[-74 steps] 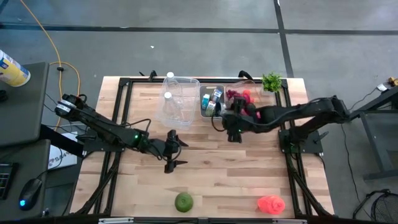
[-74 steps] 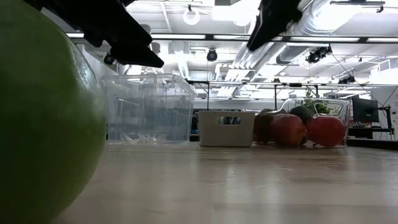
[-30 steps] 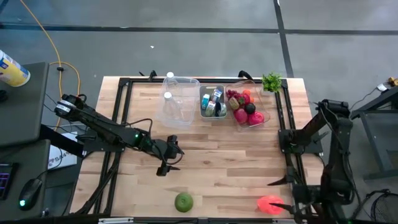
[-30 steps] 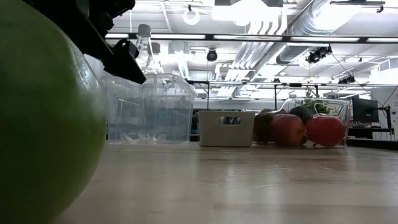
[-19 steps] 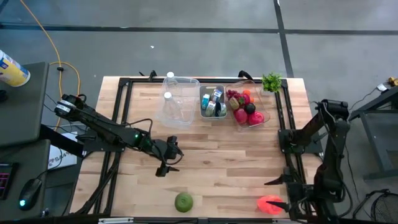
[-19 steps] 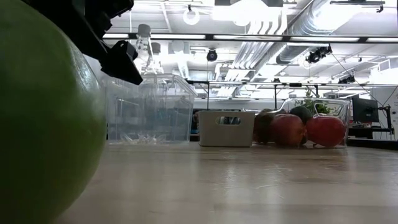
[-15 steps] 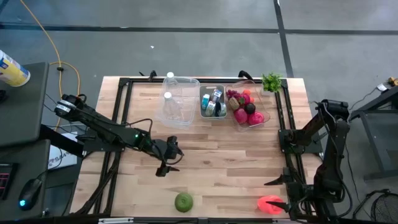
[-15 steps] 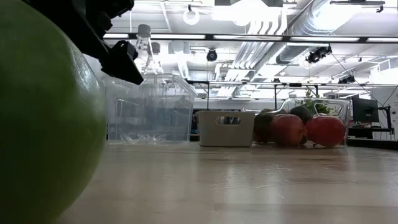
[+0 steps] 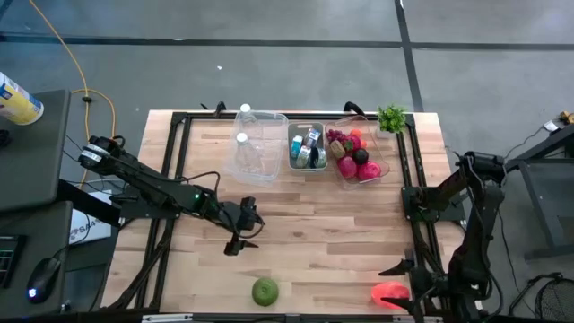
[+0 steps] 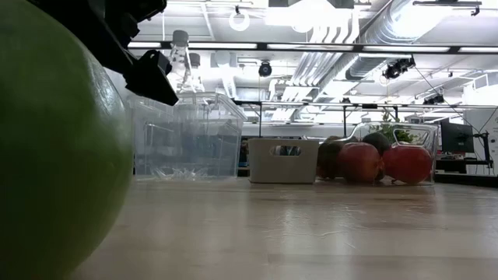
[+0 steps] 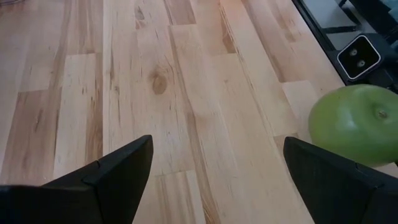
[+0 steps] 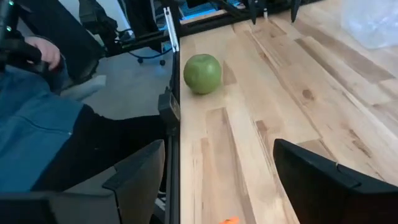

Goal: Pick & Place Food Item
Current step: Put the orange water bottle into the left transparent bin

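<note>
A green apple (image 9: 265, 290) rests on the wooden table near its near edge. It also shows in the left wrist view (image 11: 354, 124), the right wrist view (image 12: 202, 73) and, very close, in the low view (image 10: 54, 155). A red-pink food item (image 9: 388, 293) lies near the near right corner. My left gripper (image 9: 244, 228) is open and empty, hovering mid-table, farther from the near edge than the apple. My right gripper (image 9: 401, 289) is open well above the red item. Only an orange sliver (image 12: 229, 220) of the item shows between its fingers.
At the far edge stand a clear tub (image 9: 256, 148) with bottles, a grey bin (image 9: 307, 148) and a clear tray of fruit (image 9: 357, 157). A green sprig (image 9: 392, 117) lies at the far right. A seated person (image 12: 56, 118) is beyond the table's near edge.
My right arm has swung from the far bins to the near right corner and, in the last second, edged a little closer to the red item, still open. My left gripper has shifted slightly toward the near edge. The apple and the red item have not moved.
</note>
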